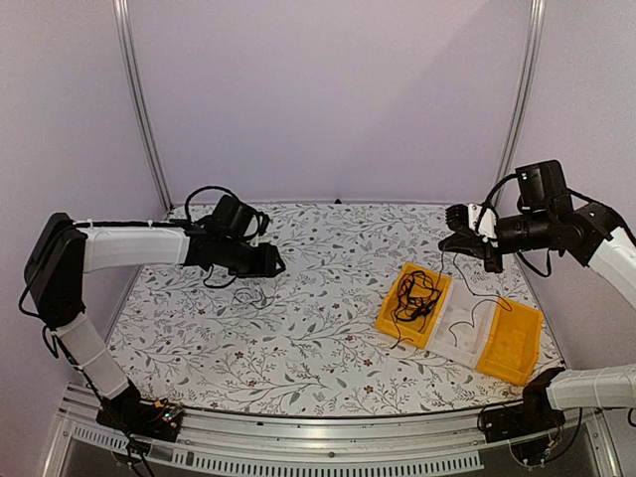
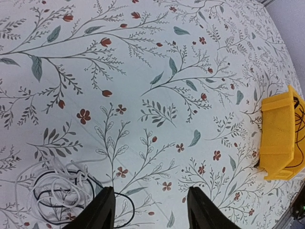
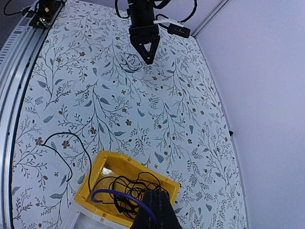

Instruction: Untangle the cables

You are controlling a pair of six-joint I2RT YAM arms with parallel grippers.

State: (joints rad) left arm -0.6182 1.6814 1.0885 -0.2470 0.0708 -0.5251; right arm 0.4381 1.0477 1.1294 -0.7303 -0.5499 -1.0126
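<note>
Cables (image 3: 127, 187) sat knotted just below the right gripper (image 3: 155, 195), whose fingers were pinched together on a blue cord (image 3: 114, 192) that arced up out of the pile. From above, a thin line hung from that gripper down to the bin (image 1: 390, 316). That black tangle filled the bin's left yellow compartment, over on the right side of the table (image 1: 318, 348), and one loose black strand (image 3: 76, 148) trailed out across the floral tabletop towards the near edge. Away on the left, the left gripper (image 2: 150, 191) hovered over the table, fingers (image 2: 102, 212) spread wide, gripping nothing. Just beside one finger lay a small white and black bundle (image 2: 55, 188), loosely coiled, well apart from the bin.
</note>
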